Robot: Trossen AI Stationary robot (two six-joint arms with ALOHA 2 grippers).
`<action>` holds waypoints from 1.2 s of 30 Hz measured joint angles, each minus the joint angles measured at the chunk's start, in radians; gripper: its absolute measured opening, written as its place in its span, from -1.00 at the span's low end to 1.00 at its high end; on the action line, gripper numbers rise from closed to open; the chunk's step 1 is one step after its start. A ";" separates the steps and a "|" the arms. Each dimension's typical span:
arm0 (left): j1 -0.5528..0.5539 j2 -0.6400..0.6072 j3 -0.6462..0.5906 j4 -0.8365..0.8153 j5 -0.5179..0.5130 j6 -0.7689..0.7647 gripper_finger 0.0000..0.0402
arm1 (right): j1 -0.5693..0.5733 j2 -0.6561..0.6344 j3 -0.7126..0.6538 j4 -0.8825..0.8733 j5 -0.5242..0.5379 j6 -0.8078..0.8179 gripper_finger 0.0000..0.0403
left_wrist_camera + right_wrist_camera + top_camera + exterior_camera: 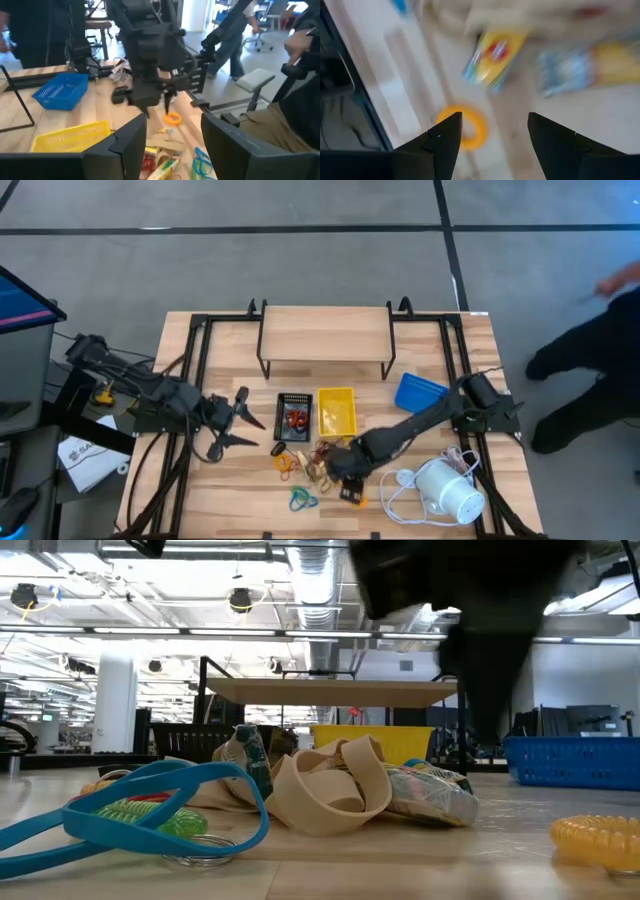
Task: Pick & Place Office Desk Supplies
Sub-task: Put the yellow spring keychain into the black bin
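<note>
Wooden boards make up the table, which sits on a grey floor, and a person in dark clothes stands off to one side. A low wooden shelf stands at the back of the table. In front of it sit a black mesh tray, a yellow tray and a blue tray. The little desk supplies lie in a loose pile just in front of the trays, with a blue band and a green band, some tan bands and a yellow ring. The right arm stretches out long and low from its corner, and the right gripper hangs over the near edge of the pile, fingers apart with nothing between them. The left arm is bent at its side, and the left gripper floats beside the mesh tray with its fingers spread wide and empty. A white round device with a cord lies near the right corner
</note>
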 joint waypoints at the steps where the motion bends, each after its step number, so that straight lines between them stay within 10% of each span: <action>1: -0.021 0.016 0.001 0.012 -0.028 0.000 -0.10 | 0.008 0.014 -0.002 0.000 -0.015 0.002 0.11; 14: -0.208 0.053 0.001 0.035 -0.232 -0.011 -0.10 | 0.056 0.085 0.000 0.052 -0.077 0.064 0.11; 36: -0.240 0.054 0.000 0.041 -0.282 -0.020 -0.10 | 0.044 0.082 -0.031 0.010 -0.028 0.061 0.11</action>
